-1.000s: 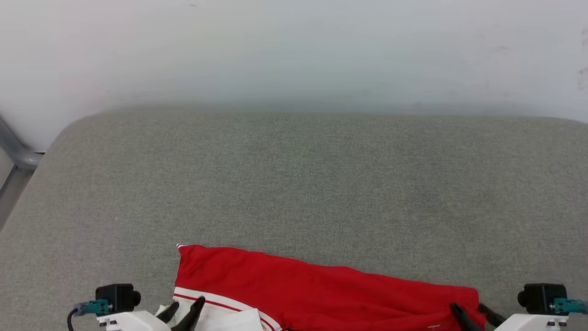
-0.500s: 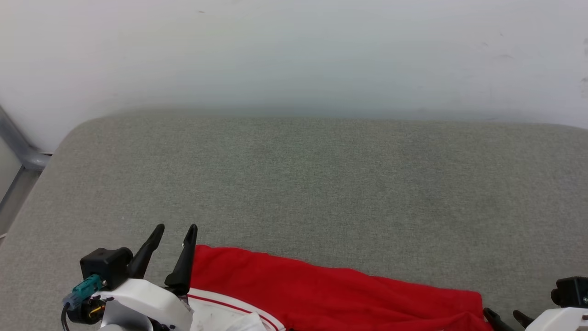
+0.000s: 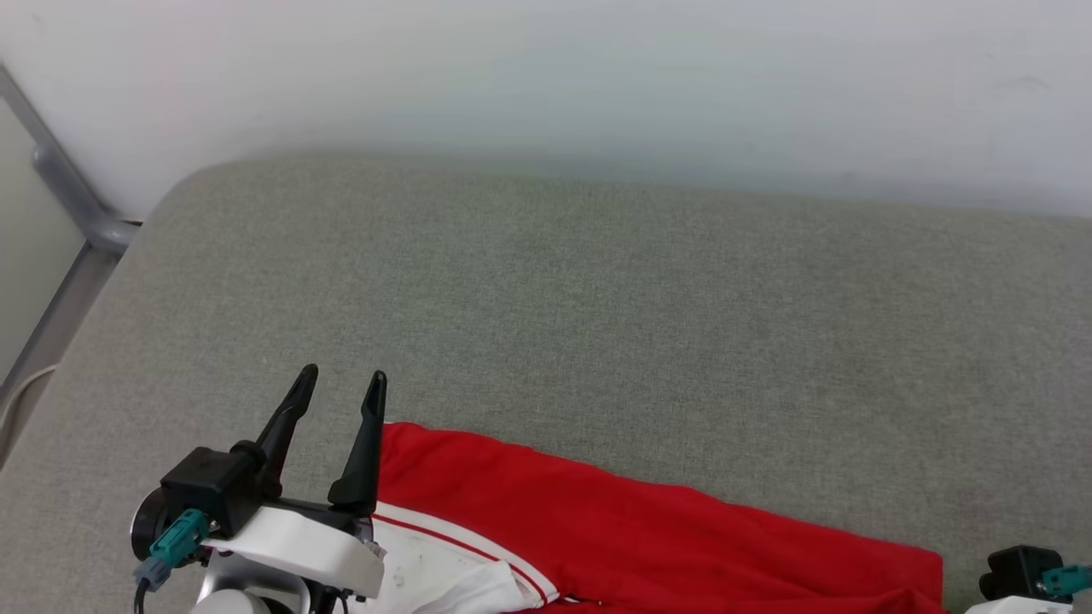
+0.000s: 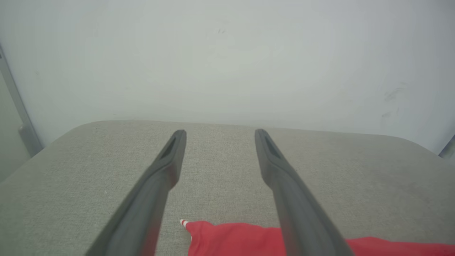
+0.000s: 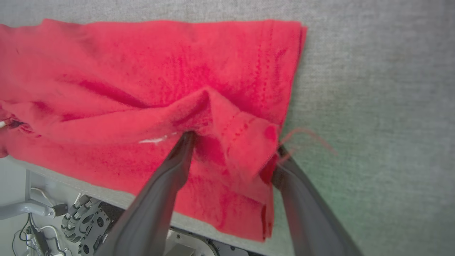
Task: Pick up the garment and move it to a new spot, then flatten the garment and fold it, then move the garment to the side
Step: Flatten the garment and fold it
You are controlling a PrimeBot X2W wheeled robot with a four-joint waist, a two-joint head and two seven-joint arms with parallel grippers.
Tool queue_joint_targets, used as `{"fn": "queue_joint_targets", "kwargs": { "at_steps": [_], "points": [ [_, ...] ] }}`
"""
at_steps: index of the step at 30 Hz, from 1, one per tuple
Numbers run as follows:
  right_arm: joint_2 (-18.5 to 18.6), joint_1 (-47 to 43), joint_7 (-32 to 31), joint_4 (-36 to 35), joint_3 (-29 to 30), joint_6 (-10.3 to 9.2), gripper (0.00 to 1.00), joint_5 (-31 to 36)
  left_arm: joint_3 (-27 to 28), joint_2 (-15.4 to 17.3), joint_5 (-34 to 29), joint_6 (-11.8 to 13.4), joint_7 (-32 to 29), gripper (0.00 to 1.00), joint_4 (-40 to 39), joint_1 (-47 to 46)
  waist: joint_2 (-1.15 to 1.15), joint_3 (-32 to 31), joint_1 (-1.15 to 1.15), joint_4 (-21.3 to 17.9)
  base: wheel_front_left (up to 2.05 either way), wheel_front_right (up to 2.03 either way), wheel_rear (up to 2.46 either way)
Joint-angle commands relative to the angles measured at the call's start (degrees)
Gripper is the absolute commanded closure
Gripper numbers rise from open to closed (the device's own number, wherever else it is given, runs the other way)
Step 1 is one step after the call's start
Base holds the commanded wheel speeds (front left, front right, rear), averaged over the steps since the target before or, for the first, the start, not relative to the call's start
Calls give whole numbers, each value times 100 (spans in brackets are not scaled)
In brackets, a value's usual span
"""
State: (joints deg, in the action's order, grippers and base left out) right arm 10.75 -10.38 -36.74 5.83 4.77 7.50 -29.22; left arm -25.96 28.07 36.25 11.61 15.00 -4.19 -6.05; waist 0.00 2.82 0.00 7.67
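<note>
**Garment (image 3: 648,546) released at near edge of table (image 3: 597,298); both claws open**

**Change noted.** 1 second earlier the left claw (image 3: 339,385) was recorded low over the white sleeve (image 3: 444,580), with its fingers down on the cloth. It is now seen lifted off, its 2 fingers spread and empty, pointing past the garment's far left corner. The right claw (image 5: 234,145) has instead been lowered. In its own wrist view the 2 fingers are spread wide, 1 on either side of a raised ridge (image 5: 213,106) of red cloth near the hem. No pinch on that ridge is seen. The head camera was itself turned in the interval, so the apparent shift of the table is not to be read as movement of the garment.

**Position.** The garment is laid as a long red band along the near edge of the table, sleeve end to the left, hem end to the right. No lettering is seen.

**Assessment.** The garment is judged to have been set down and let go. It is not judged flat, because the ridge is left standing at the hem end, so smoothing is taken to be outstanding.

**Surroundings and obstructions.** A white wall (image 3: 546,68) is noted behind the table, a grey metal rail (image 3: 77,213) off its left corner, and the wheeled base (image 5: 81,217) below the near edge. A loose thread (image 5: 309,137) trails just beside 1 finger of the right claw. Thread and ridge could both be snagged on withdrawal. With the cloth at the table's edge, slippage is considered possible.
</note>
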Motion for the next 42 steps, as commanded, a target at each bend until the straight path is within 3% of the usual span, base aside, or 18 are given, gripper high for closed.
{"fn": "queue_joint_targets", "kwargs": {
  "at_steps": [1, 6, 7, 9, 25, 33, 37, 42],
  "points": [
    [-60, 51, -6, 151, -107, -4, 0, -45, 34, -53, -50, -40, 21, 0, -7, 39, 0, 111, 0, 46, 0, 0, 0],
    [-106, 157, -21, 436, -349, -2, 0, -196, 136, -120, -159, -92, 18, 0, 44, 11, 0, 216, 0, 36, 0, 0, 0],
    [-112, 175, -12, 478, -401, -1, 53, -210, 149, -135, -183, -98, 17, 0, 58, 7, 0, 224, 0, 31, 0, 0, 0],
    [-123, 194, 15, 530, -471, 6, 100, -241, 171, -164, -213, -132, 18, 0, 88, -3, 0, 215, 0, 18, 0, 0, 0],
    [382, 246, 101, 98, -6, -6, 100, -332, 285, -156, -265, -78, 17, 0, 206, 331, 0, -277, 0, -220, 0, 0, 0],
    [660, 167, -46, 77, 908, -6, 100, -371, 283, -76, -275, 39, -30, 0, 80, 497, 0, -424, 0, -360, 0, 0, 0],
    [584, 161, -281, 10, 1326, -5, 100, -481, 281, -63, -264, 58, -39, 0, 56, 561, 0, -452, 0, -405, 0, 0, 0],
    [83, 291, -1053, -206, 1607, -4, 100, -1310, 247, -75, -240, 57, -43, 0, 53, 566, 0, -481, 0, -408, 0, 0, 0]
  ]
}}
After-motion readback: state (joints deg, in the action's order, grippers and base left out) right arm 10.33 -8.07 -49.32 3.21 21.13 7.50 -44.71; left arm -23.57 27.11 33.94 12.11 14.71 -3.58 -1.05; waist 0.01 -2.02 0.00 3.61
